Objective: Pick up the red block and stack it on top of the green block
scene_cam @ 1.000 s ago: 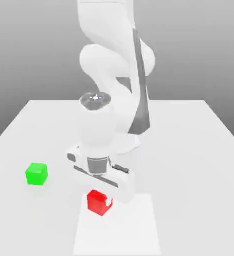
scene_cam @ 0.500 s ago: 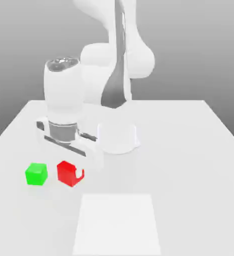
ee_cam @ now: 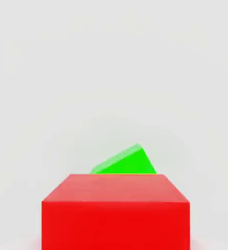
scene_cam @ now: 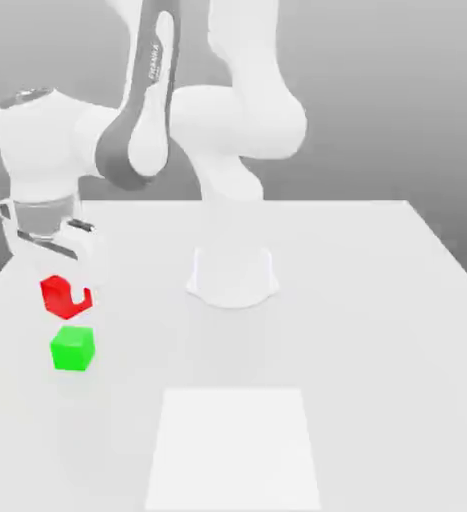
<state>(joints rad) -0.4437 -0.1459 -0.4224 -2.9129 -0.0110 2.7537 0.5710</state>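
Note:
The red block (scene_cam: pixel 61 294) hangs in the air at the exterior view's left, held in my gripper (scene_cam: pixel 65 296), which is shut on it. Directly below it, with a small gap between them, the green block (scene_cam: pixel 72 348) rests on the white table (scene_cam: pixel 377 330). In the hand view the red block (ee_cam: pixel 115 210) looms close, and it covers most of the green block (ee_cam: pixel 125 162) beyond it.
A paler white square patch (scene_cam: pixel 234 448) lies on the table near its front edge. The arm's round base (scene_cam: pixel 232 275) stands at the table's middle back. The table's left edge runs close to the green block.
My gripper has carried the red block up and toward the exterior view's left, from beside the green block to above it. The green block has not moved.

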